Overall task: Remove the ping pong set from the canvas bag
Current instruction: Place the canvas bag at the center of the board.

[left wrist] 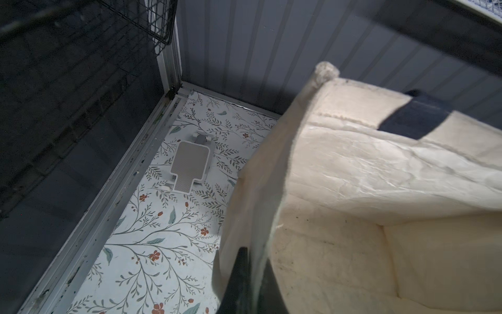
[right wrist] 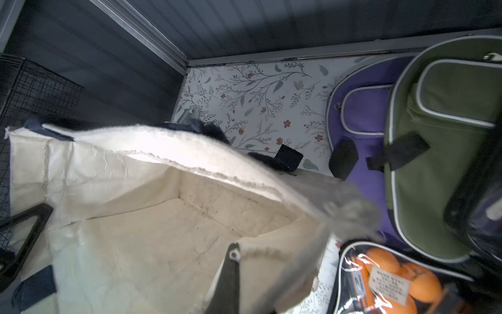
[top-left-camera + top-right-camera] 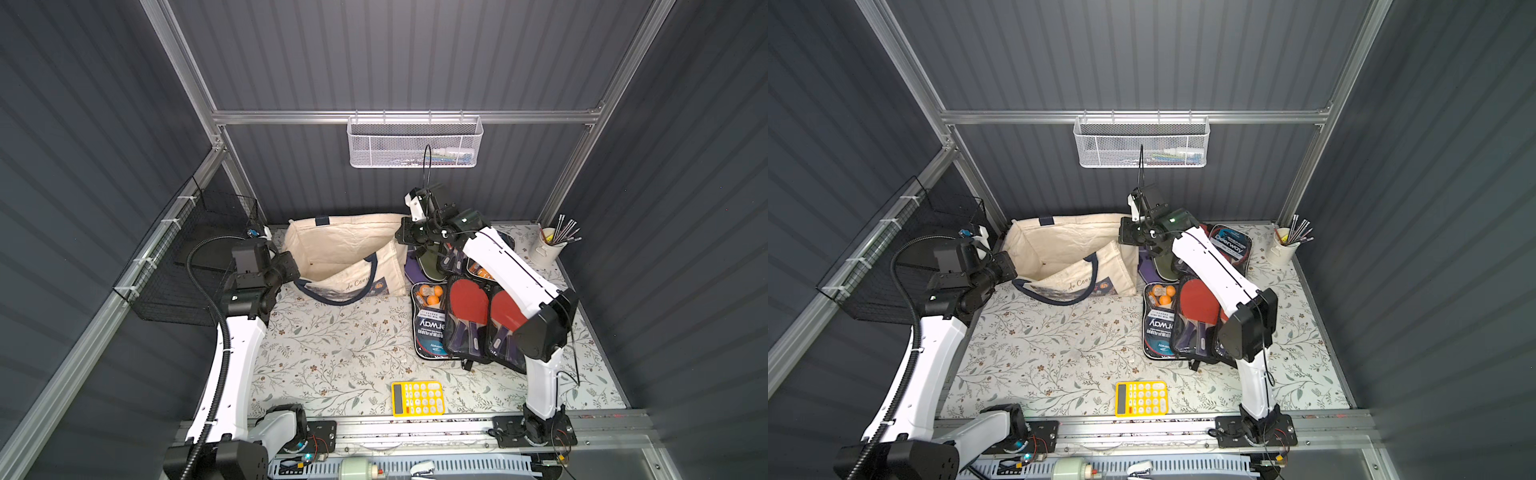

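The cream canvas bag [image 3: 345, 249] [image 3: 1059, 245] stands open at the back of the table, and its inside looks bare in the right wrist view [image 2: 135, 231]. My left gripper [image 3: 292, 258] [image 1: 254, 261] is shut on the bag's left rim. My right gripper [image 3: 400, 239] [image 2: 241, 258] is shut on its right rim, with cloth covering one finger. The ping pong set [image 3: 469, 316] [image 3: 1192, 307] lies on the table right of the bag, under my right arm. It is a clear case with red paddles and orange balls [image 2: 391, 274].
A purple case [image 2: 364, 114] and a green case [image 2: 434, 136] lie between the bag and the paddles. A yellow calculator [image 3: 417, 398] sits near the front edge. A black wire basket [image 3: 195, 257] hangs on the left wall. A pen cup [image 3: 550, 245] stands back right.
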{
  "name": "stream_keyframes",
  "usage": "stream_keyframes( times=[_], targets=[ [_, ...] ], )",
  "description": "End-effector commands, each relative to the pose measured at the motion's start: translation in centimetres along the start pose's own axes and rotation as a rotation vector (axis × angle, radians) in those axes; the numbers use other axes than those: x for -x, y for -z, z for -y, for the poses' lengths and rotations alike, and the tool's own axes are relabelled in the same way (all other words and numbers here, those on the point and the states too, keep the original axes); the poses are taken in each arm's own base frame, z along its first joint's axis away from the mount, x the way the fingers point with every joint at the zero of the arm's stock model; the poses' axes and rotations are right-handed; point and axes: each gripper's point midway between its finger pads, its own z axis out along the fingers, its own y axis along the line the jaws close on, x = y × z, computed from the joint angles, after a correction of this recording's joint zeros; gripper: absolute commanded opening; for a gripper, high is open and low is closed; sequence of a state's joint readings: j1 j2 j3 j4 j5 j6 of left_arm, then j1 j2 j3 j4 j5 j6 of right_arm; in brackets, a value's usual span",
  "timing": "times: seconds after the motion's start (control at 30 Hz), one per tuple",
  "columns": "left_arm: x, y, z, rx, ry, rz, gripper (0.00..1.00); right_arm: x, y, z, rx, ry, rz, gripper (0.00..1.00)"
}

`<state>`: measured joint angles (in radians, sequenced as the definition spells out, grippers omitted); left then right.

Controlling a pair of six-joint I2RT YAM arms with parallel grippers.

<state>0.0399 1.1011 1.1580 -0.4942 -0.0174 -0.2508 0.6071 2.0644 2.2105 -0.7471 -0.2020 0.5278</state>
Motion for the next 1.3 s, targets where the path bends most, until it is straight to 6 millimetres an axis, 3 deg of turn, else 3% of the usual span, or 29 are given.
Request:
stream_keyframes(
  times=[0.0, 0.37, 0.7, 1.27],
  targets=[
    [1.0, 0.9, 1.2, -0.073, 0.015, 0.057, 0.0, 2.9, -0.2, -1.4, 0.084, 0.049, 0.071, 0.0],
    [-2.1, -1.4, 1.6, -0.123, 0.051, -0.024, 0.0, 4.3, -4.6, 0.4, 0.164, -0.014, 0.047, 0.0],
    [-2.5, -0.1, 1.6, -0.113, 0.037, -0.021, 0.0, 2.7, -8.2, 1.9, 0.196, -0.083, -0.014, 0.0],
    [-6.2, 0.1, 3.1, -0.16, 0.017, -0.104, 0.0, 1.5, -7.7, 3.2, 0.143, -0.069, -0.032, 0.0]
  ],
)
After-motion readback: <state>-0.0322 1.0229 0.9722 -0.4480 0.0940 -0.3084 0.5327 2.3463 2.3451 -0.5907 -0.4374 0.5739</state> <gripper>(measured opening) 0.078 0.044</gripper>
